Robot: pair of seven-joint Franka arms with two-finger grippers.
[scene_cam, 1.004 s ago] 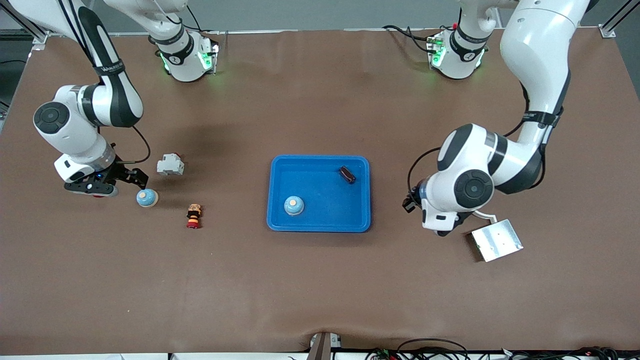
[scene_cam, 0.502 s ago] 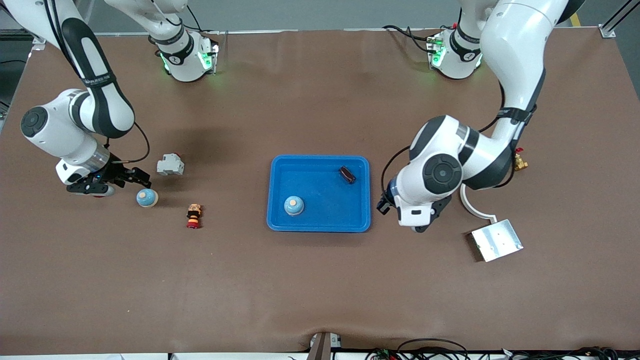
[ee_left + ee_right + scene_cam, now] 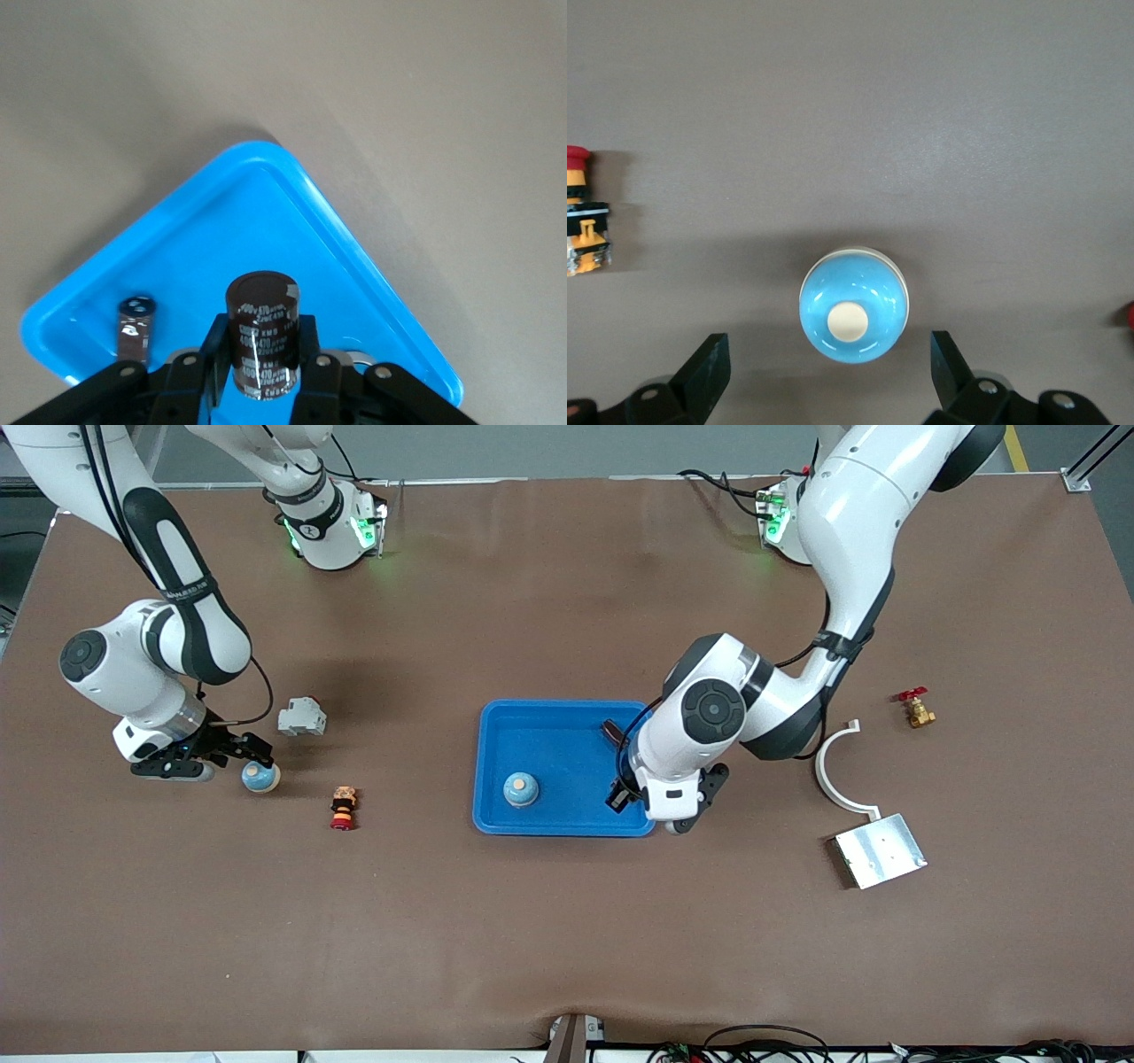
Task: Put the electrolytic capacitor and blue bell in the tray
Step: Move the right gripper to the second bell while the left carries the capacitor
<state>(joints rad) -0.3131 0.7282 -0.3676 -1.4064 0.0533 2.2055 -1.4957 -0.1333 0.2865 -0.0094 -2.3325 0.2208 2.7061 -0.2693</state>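
Left wrist view: left gripper [image 3: 263, 376] jaws clamped on electrolytic capacitor [image 3: 262, 345], over tray [image 3: 354, 257] corner.
Right gripper [image 3: 830, 372]: jaws apart, above blue bell [image 3: 853, 304].
Advice: lower the capacitor inside the rim before any release.

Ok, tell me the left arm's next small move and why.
Probably lower and open. The left pincer is shut on an electrolytic capacitor, held over the tray near its corner, where another capacitor and a blue bell already lie. The open right pincer hangs over a second blue bell on the table.
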